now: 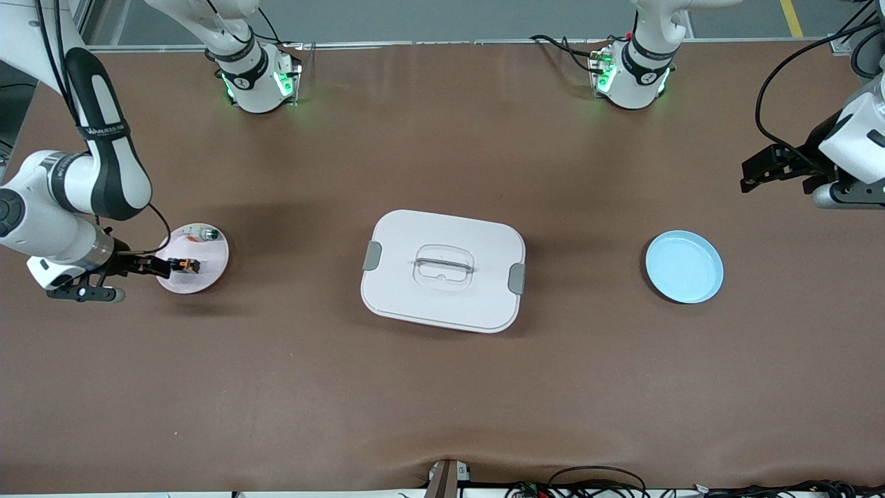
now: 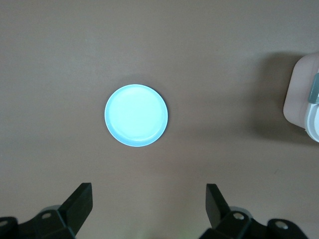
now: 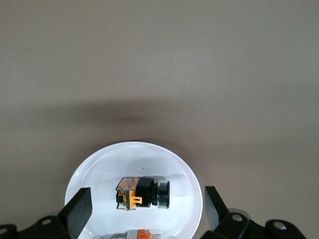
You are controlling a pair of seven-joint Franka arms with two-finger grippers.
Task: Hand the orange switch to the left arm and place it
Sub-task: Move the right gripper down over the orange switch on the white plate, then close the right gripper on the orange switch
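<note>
bright, even | soft shadows | blue plate point(image 2: 136, 115) perhaps overexposed

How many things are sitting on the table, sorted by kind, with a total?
Plates: 2, pink plate and blue plate
Switch components: 2, orange switch and green-capped component
Box: 1
Total: 5

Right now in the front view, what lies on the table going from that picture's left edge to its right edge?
Small round pink plate carrying the tiny black-and-orange switch → large white rounded-rectangular plastic box with grey side latches → small round blue plate.
</note>
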